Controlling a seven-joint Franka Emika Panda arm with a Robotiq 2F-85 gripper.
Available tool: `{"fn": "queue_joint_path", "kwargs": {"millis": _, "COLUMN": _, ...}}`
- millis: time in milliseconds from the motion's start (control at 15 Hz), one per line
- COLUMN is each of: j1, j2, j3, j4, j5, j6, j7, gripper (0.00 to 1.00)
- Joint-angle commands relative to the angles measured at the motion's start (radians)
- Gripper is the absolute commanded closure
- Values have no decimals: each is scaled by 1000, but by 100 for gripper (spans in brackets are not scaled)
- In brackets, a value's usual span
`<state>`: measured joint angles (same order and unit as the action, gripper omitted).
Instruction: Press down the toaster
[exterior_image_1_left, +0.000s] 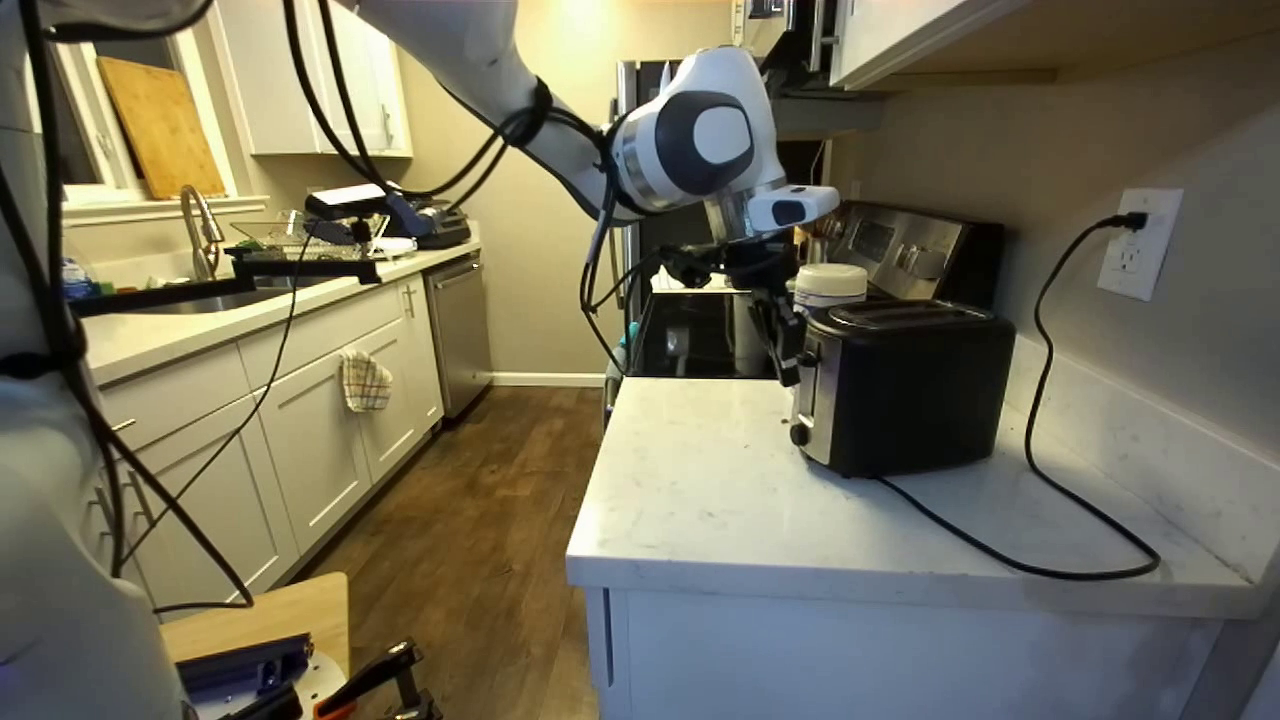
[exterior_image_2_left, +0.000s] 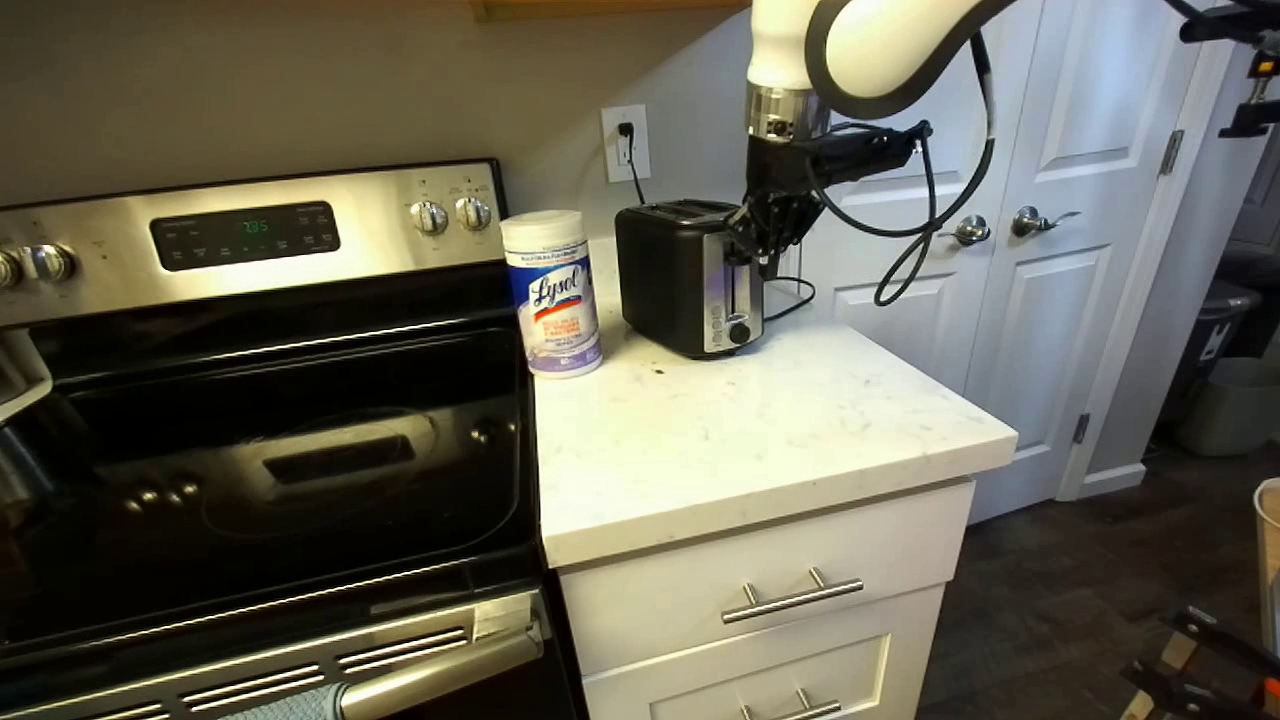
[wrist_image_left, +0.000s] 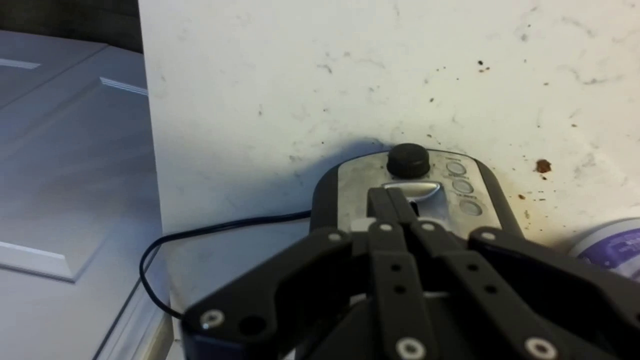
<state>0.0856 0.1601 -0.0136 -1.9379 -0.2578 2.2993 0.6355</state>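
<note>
The toaster (exterior_image_1_left: 920, 400) is black with a silver front panel and stands upright on the white counter. It also shows in an exterior view (exterior_image_2_left: 665, 280) and in the wrist view (wrist_image_left: 360, 175). A black dial (wrist_image_left: 408, 161) sits low on the panel beside round buttons. A silver recess with a dark slot (wrist_image_left: 430, 200) is above the dial. My gripper (wrist_image_left: 389, 192) is shut with its fingertips together and nothing between them. It points down in front of the panel (exterior_image_1_left: 788, 375), at the slot. The lever is mostly hidden behind the fingers. I cannot tell whether they touch it.
A Lysol wipes canister (exterior_image_2_left: 558, 300) stands beside the toaster, next to the stove (exterior_image_2_left: 300, 440). The toaster's black cord (exterior_image_1_left: 1040, 572) loops over the counter (exterior_image_1_left: 690, 500) to a wall outlet (exterior_image_1_left: 1140, 245). An upper cabinet (exterior_image_1_left: 950, 60) hangs above.
</note>
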Motion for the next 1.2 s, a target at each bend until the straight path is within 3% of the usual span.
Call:
{"fn": "queue_joint_path", "kwargs": {"millis": 0, "j1": 1, "j2": -40, "j3": -15, "j4": -72, "j5": -39, "j6": 36, "j7": 38, "gripper": 100}}
{"fn": "queue_joint_path", "kwargs": {"millis": 600, "j1": -14, "j2": -172, "j3": 5, "j4": -116, "j5": -42, "j6": 72, "j7": 24, "gripper": 100}}
{"fn": "queue_joint_path", "kwargs": {"millis": 1133, "j1": -23, "j2": -140, "j3": 15, "j4": -105, "j5": -28, "j6": 125, "j7": 27, "gripper": 100}}
